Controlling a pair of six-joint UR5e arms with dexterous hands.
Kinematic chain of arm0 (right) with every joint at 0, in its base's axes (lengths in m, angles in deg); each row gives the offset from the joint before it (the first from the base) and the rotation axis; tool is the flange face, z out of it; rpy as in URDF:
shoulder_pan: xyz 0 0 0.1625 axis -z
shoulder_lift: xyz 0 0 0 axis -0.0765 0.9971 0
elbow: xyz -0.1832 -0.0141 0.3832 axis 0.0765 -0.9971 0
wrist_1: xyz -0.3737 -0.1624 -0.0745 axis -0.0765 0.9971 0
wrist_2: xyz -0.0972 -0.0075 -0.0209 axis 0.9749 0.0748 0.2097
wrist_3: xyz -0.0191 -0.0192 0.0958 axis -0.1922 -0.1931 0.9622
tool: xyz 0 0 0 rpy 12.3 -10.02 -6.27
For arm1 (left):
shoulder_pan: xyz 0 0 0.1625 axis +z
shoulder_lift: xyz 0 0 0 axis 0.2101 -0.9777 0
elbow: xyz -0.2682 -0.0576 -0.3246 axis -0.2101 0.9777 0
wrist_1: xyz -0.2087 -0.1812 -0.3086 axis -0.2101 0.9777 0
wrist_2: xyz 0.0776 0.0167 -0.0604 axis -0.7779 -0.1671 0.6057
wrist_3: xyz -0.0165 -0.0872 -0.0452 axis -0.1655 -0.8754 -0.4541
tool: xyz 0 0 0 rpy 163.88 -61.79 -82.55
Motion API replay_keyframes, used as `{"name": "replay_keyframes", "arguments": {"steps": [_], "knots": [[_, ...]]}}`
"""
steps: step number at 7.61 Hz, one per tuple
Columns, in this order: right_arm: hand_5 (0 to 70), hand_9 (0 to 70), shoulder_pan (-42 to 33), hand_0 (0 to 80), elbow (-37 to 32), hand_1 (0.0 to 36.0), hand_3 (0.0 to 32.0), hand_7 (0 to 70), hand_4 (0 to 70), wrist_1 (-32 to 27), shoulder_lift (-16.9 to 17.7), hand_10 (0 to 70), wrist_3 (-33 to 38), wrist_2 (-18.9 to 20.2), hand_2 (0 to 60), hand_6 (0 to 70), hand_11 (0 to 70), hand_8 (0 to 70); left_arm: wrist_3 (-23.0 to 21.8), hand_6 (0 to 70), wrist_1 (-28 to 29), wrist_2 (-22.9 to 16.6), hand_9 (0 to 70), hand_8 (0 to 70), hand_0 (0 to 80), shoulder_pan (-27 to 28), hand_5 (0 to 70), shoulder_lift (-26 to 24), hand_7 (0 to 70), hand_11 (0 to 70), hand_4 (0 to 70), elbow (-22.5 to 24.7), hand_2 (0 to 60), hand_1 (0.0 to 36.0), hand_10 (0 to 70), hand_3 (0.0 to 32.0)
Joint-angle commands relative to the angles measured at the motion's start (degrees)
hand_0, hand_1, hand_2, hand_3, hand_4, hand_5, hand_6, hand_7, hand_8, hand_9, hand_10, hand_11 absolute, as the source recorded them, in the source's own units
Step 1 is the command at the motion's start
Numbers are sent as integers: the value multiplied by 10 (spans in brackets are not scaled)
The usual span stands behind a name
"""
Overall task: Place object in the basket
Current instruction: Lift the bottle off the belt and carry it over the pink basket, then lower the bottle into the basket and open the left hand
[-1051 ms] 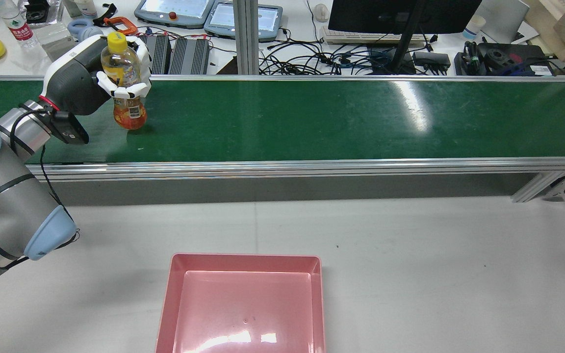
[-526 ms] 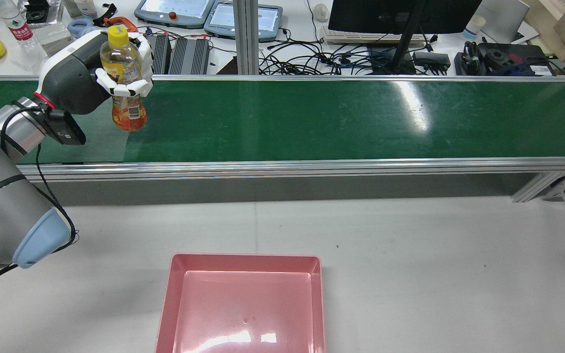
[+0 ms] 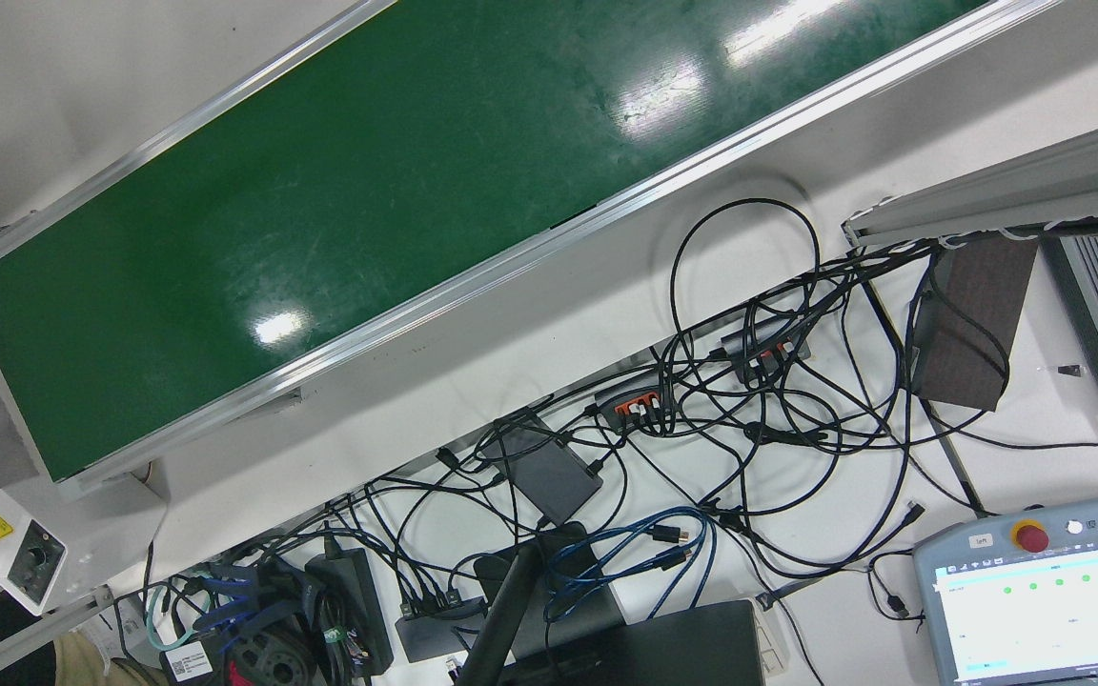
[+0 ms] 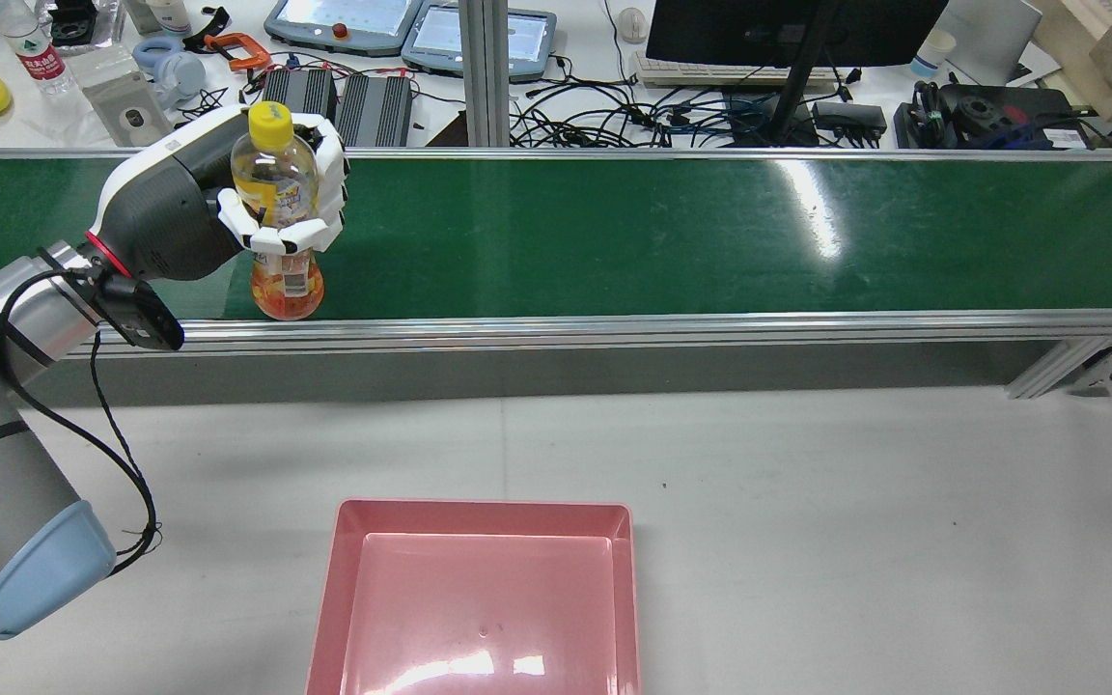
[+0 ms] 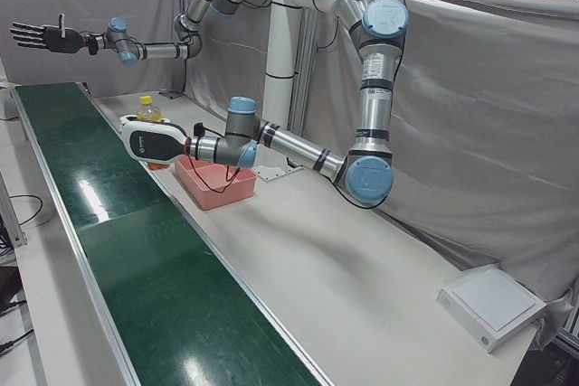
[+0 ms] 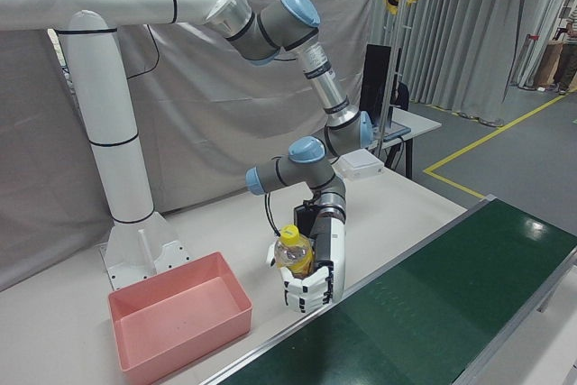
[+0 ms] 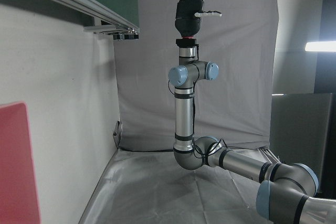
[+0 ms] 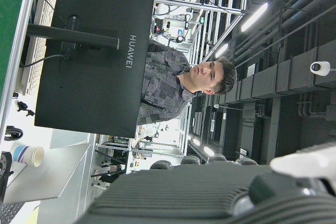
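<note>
Left hand [image 4: 228,198] clamped on bottle [image 4: 278,208] near belt [image 4: 672,236] edge
Bottle upright, cap up, arm reaching fwd. Right hand [image 5: 41,36] held high, fingers spread apart.

You see a clear plastic bottle [image 4: 278,217] with a yellow cap and orange drink, its label yellow and orange. The left robot hand [image 4: 228,198] around it has a dark grey palm, a white back and white fingers [image 4: 276,239], with a red ring at the wrist. The long conveyor belt [image 4: 672,236] is dark green, edged in silver aluminium. The shallow square plastic basket [image 4: 344,569] is pink, on a pale grey desk [image 4: 855,541]. The right robot hand [image 5: 41,37] looks black.
</note>
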Motion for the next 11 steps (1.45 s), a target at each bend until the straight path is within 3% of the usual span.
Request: {"name": "replay_keyframes", "arguments": {"steps": [1,2,5,6,8,9,10,11], "knots": [[0,0,0,0,0,0,0,0,0,0,0,0,0,0,0,0,0,0,47,700,-8,-4,700,700,677,73,700,18,700,700,700,47,570,165,700,0],[0,0,0,0,0,0,0,0,0,0,0,0,1,0,0,0,0,0,71,700,-20,-4,700,700,696,110,700,18,700,700,700,69,505,157,700,0],[0,0,0,0,0,0,0,0,0,0,1,0,0,0,0,0,0,0,145,700,-38,18,700,700,708,229,700,15,700,700,700,88,496,160,700,0],[0,0,0,0,0,0,0,0,0,0,1,0,1,0,0,0,0,0,152,700,-36,43,700,700,704,262,700,15,700,700,700,88,474,151,700,0],[0,0,0,0,0,0,0,0,0,0,1,0,1,0,0,0,0,0,153,700,-25,51,700,700,710,297,700,16,700,700,700,86,414,139,700,0],[0,0,0,0,0,0,0,0,0,0,1,0,1,0,0,0,0,0,153,700,-25,50,700,700,736,296,700,17,700,700,700,86,301,123,700,0],[0,0,0,0,0,0,0,0,0,0,1,0,0,0,0,0,0,0,153,700,-25,47,700,700,793,295,700,22,700,700,700,86,79,101,700,0],[0,0,0,0,-1,0,0,0,0,0,1,0,0,0,0,0,0,0,153,636,-25,47,700,686,800,295,700,28,700,700,700,86,0,55,700,0]]}}
